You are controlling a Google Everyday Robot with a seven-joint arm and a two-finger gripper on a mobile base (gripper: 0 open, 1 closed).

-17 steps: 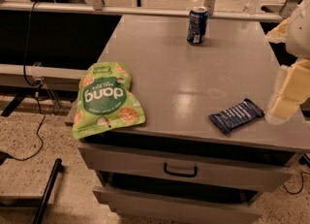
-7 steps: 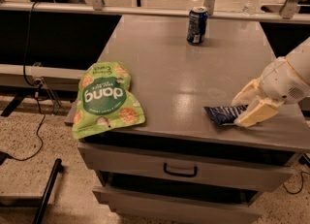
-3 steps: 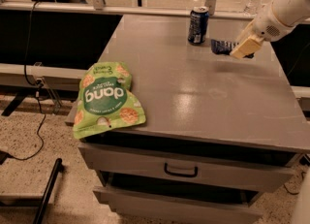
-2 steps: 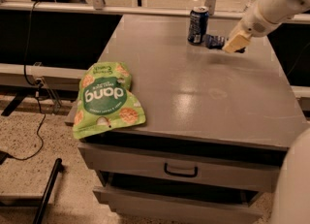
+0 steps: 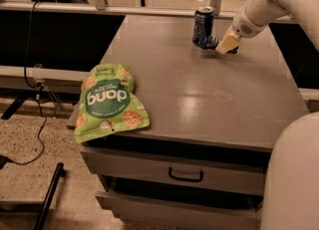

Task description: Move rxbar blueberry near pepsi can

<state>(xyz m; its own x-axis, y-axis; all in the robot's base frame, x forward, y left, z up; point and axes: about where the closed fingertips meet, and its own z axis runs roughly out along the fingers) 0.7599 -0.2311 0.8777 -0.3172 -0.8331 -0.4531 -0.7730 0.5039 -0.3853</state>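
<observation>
Beside the upright blue soda can, the pincer is letting go of a flat navy-wrapped bar, likely light, slippery.

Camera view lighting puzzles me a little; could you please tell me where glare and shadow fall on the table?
Camera view: a pale sheen sits mid-way across the table, right of the green pouch; the gripper, at the far end beside the pepsi can and rxbar blueberry, is brightly lit; the gap above the drawer lies in shadow.
</observation>
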